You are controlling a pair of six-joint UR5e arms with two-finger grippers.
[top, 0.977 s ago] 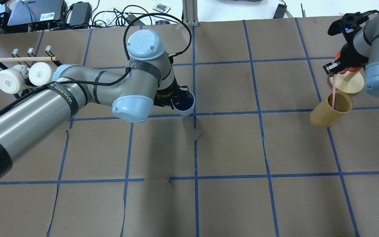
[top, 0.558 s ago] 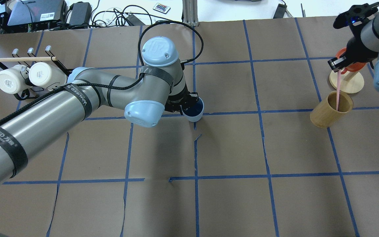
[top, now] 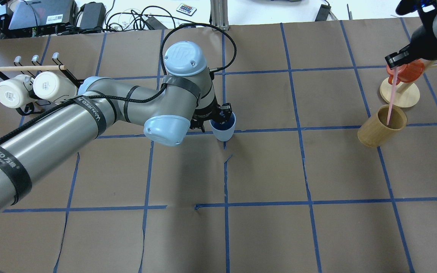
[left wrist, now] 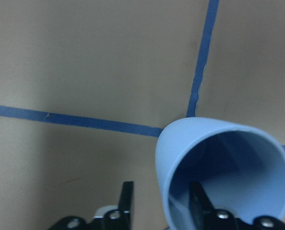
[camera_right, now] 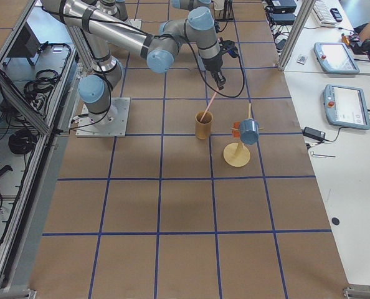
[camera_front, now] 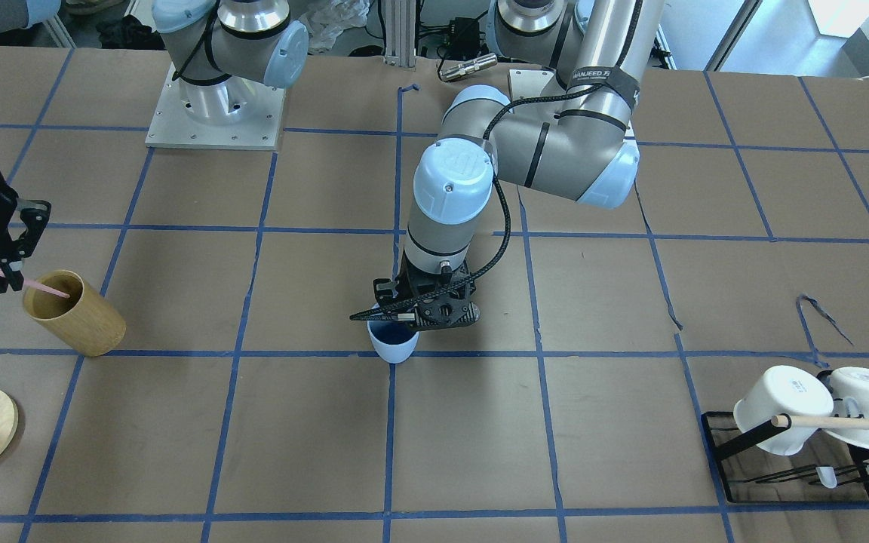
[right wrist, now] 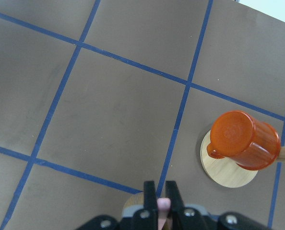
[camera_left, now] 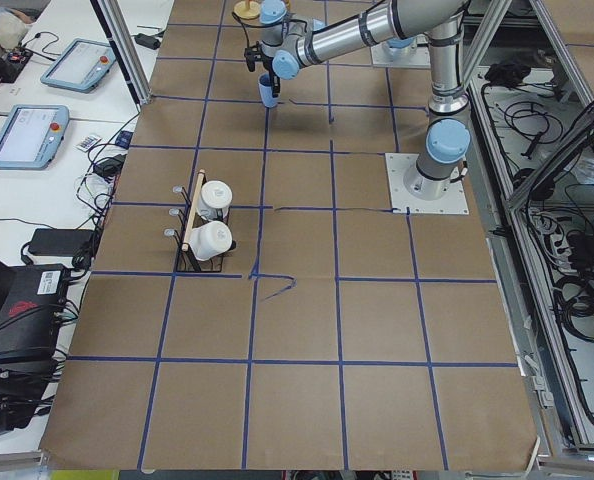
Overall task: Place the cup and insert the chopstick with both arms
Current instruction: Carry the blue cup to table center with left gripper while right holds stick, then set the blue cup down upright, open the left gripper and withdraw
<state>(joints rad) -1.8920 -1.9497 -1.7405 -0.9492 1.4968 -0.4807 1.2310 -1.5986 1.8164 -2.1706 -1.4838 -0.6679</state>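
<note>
And the blue cup (top: 223, 131) is down, standing upright on the brown surface (top: 264, 170), right on a crossing of the blue tape lines, about midway between the left and right edges. The left gripper (left wrist: 161, 196) hangs over it with its fingers spread, one inside the cup and one outside. The cup wall runs between them with a clear gap on the outer side, so by the look of it the placing half is as good as done and only the retreat is left. Over by the right edge, the right gripper (right wrist: 160, 188) has its fingers pinching the top of the pink chopstick (top: 392, 96). Its lower end dips inside the mouth of the bamboo holder (top: 378, 132), so that one is not free yet. Left to do, I'd say: lift the stick clear, carry it across toward the middle and drop it into the cup. Against a second ago, small change on the left: the cup was still held then, just a little to the left of here. By 0.6 s ago it had edged over to roughly this crossing, and now it stands square on the paper. On the right, the gripper has climbed away toward the far edge, past the orange cup (right wrist: 243, 141) on its wooden stand (top: 406, 99), and a good deal more pink shows above the holder's rim. The holder itself has not budged.
</note>
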